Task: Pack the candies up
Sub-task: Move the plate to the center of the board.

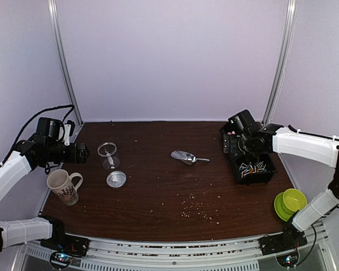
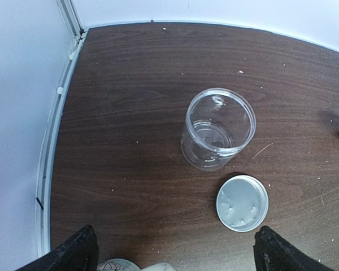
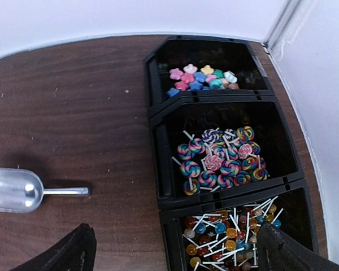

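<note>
The candies lie in three black bins (image 3: 158,107) at the right. The far bin holds star-shaped candies (image 3: 200,78), the middle one swirl lollipops (image 3: 220,158), the near one ball lollipops (image 3: 231,237). My right gripper (image 3: 178,254) is open and empty, hovering above the bins' left edge; it also shows in the top view (image 1: 250,148). A clear empty jar (image 2: 218,129) stands upright at the left, with its silver lid (image 2: 242,202) lying beside it. My left gripper (image 2: 178,254) is open and empty, above and short of the jar. A metal scoop (image 3: 20,189) lies mid-table.
A patterned mug (image 1: 63,186) stands near the left front edge. A green bowl on a green plate (image 1: 291,202) sits at the right front corner. Pale crumbs (image 1: 195,212) are scattered over the dark wooden table (image 1: 158,192). Walls close the left, back and right.
</note>
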Robot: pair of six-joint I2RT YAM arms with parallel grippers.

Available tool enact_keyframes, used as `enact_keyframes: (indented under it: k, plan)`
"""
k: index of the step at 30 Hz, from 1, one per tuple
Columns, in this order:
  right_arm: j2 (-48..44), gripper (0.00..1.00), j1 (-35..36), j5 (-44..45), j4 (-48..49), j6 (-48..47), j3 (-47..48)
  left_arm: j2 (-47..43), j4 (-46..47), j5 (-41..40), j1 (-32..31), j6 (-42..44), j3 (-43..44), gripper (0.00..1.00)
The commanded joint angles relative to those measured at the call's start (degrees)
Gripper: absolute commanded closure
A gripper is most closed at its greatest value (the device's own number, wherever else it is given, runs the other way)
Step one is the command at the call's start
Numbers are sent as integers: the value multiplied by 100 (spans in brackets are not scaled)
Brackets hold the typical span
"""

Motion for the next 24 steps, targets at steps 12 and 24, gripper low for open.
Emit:
enact_keyframes:
  k: [12,24]
  plan:
    - [-109,0,-414,883,-526,4009,-475,28,178,115,4,-74,57,2]
    - [651,5,-941,458,-642,4330,-226,10,176,115,-2,-78,51,2]
